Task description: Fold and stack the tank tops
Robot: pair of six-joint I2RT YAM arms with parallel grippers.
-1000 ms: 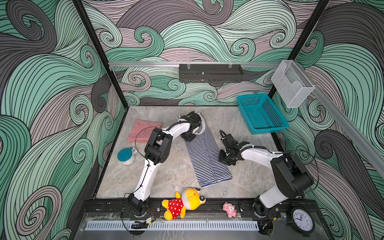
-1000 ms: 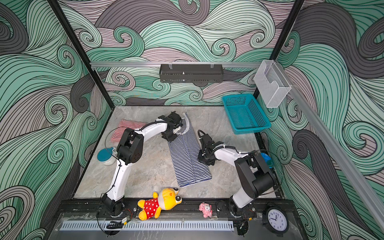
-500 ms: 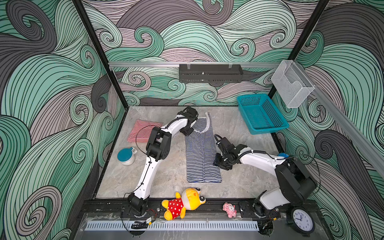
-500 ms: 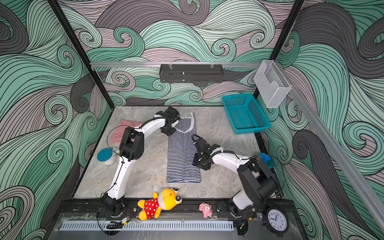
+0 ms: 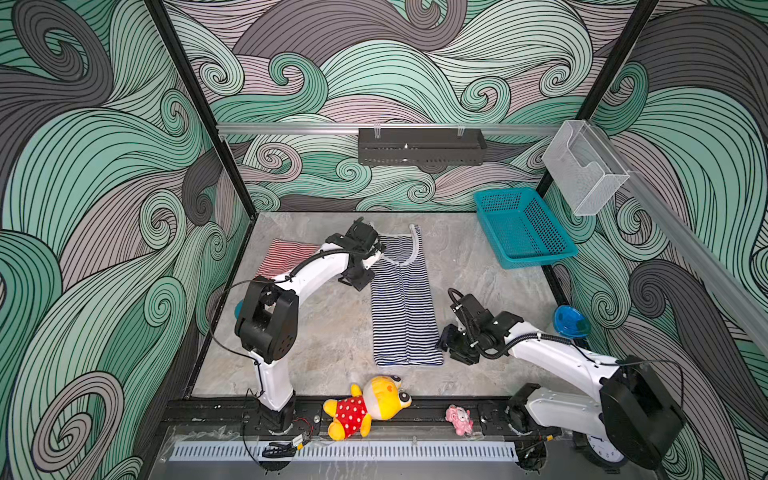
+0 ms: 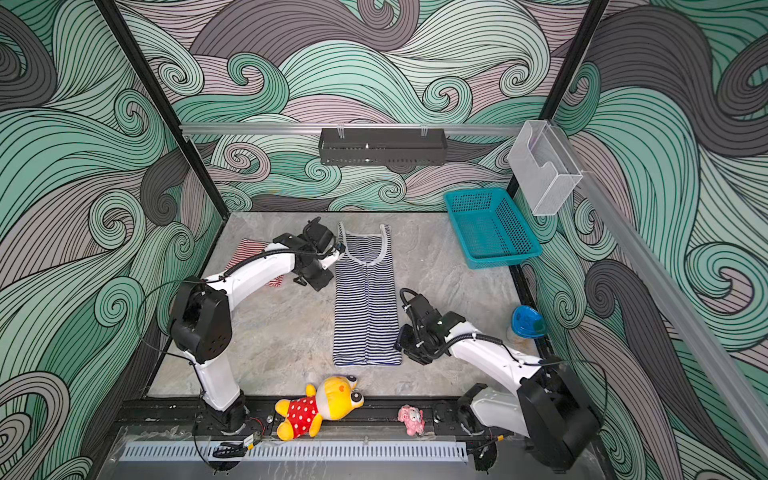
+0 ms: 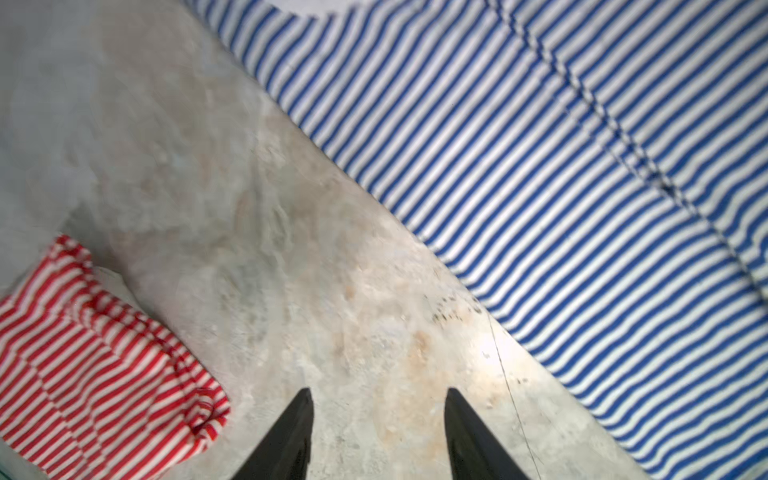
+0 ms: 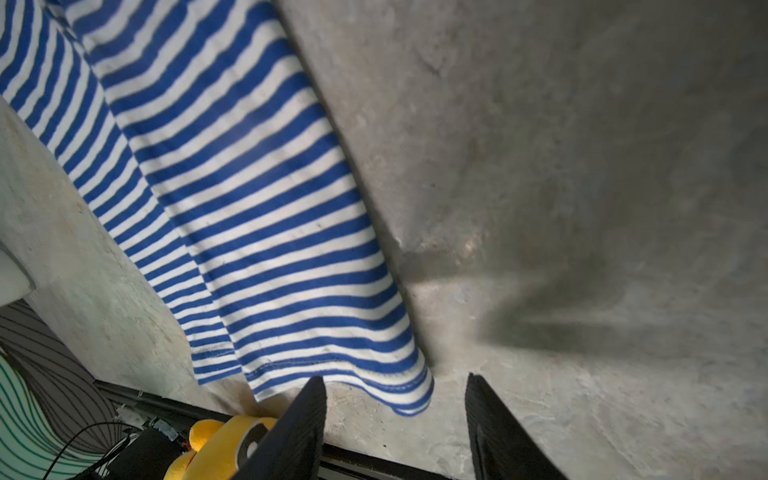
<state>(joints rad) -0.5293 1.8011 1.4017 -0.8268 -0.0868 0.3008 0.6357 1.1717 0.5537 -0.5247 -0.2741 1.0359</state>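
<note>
Navy striped top (image 5: 402,307) lies flat mid table (image 5: 332,332), sides folded into a narrow strip. Red striped top (image 5: 286,257) sits folded back-left. Left gripper (image 7: 379,392) and right gripper (image 8: 395,378) are both spread apart, empty.

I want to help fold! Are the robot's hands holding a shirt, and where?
Nothing is held. The left hand and the right hand are both open, beside the blue striped shirt.
</note>
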